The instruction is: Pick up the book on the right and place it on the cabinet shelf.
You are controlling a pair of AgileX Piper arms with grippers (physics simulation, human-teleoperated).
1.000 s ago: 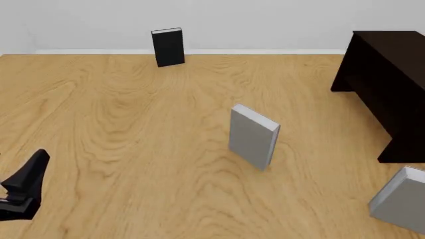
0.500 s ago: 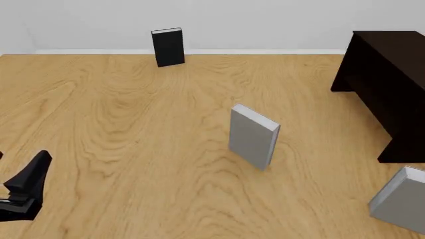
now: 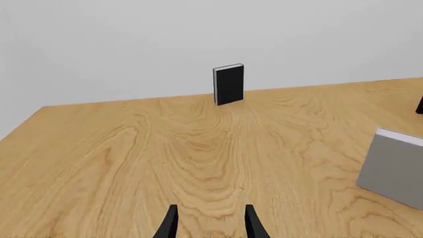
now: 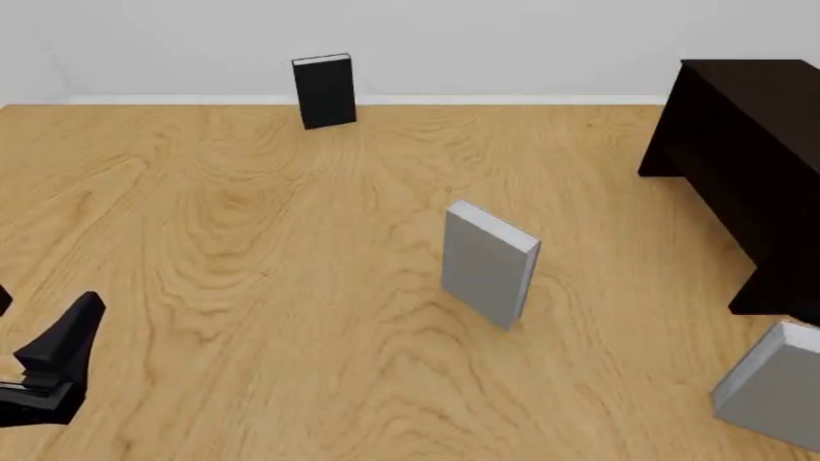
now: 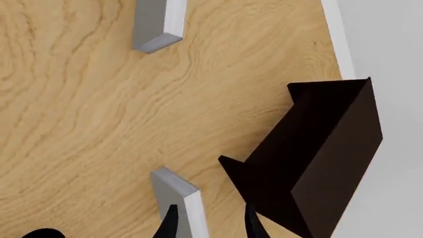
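Observation:
The book on the right (image 4: 773, 389) is a light grey hardcover standing at the table's near right corner, just in front of the dark cabinet (image 4: 750, 163). In the right wrist view my right gripper (image 5: 210, 223) hangs open above this book (image 5: 173, 191), whose top edge lies under the fingers. The cabinet (image 5: 324, 148) stands close beside the book. I cannot make out the cabinet shelf inside that dark body. The tip of the right gripper just shows at the right edge of the front view. My left gripper (image 3: 211, 222) is open and empty at the near left (image 4: 45, 309).
A second grey book (image 4: 487, 261) stands upright mid-table, also seen in both wrist views (image 3: 395, 166) (image 5: 155, 25). A black book (image 4: 323, 89) stands at the far edge by the white wall. Bare wood lies between them.
The left gripper has drifted slightly to the right in the front view. The books and the cabinet have not moved.

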